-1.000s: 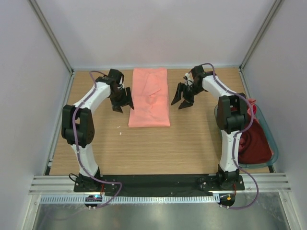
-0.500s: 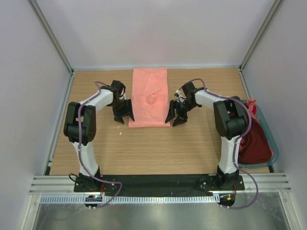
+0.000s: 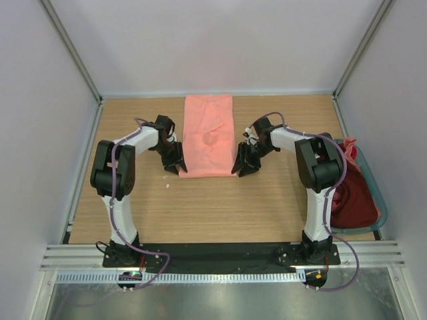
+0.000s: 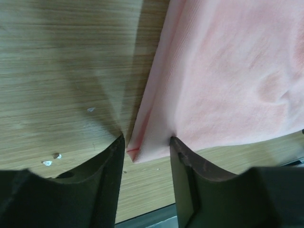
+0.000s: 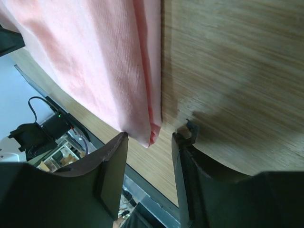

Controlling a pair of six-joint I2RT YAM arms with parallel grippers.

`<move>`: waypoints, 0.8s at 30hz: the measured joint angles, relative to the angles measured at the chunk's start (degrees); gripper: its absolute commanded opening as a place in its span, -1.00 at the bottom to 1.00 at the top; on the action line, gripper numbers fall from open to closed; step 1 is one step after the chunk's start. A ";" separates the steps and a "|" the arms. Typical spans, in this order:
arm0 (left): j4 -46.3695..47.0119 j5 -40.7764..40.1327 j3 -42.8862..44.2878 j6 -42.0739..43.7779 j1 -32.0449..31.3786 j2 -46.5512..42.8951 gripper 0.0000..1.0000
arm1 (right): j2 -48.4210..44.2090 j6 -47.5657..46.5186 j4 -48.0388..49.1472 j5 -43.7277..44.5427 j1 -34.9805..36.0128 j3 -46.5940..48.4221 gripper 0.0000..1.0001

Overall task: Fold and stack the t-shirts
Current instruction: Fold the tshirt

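Salmon-pink t-shirt [image 3: 208, 137], folded into a long strip, lies flat on the tabletop [image 3: 220, 207] between the 2 arms, running away from them. The left jaws stand part open astride its near-left corner, the right jaws likewise astride the near-right corner; neither has clamped the cloth. To my eye each should pinch every layer at its corner, then drag the shirt along the tabletop towards me, still folded as it is, and let go. A dark maroon t-shirt [image 3: 357, 203] waits in the grey-teal basket [image 3: 372, 180].
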 measured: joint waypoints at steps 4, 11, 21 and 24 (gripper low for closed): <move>0.83 1.51 -1.75 -0.59 -0.09 -0.39 -0.43 | 0.20 0.22 1.38 -0.26 0.02 -1.16 -0.59; 2.23 3.02 -4.28 -1.38 -0.15 -1.11 -1.00 | 0.42 1.27 3.26 -1.49 0.02 -3.52 -0.98; 4.02 3.26 -15.72 -4.52 -4.57 -8.98 -0.99 | -9.38 1.73 5.95 -1.88 0.02 -18.47 -0.98; 3.93 2.38 -20.83 -7.08 -7.26 -12.90 -1.00 | -14.99 1.90 5.75 -1.40 0.13 -24.70 -0.98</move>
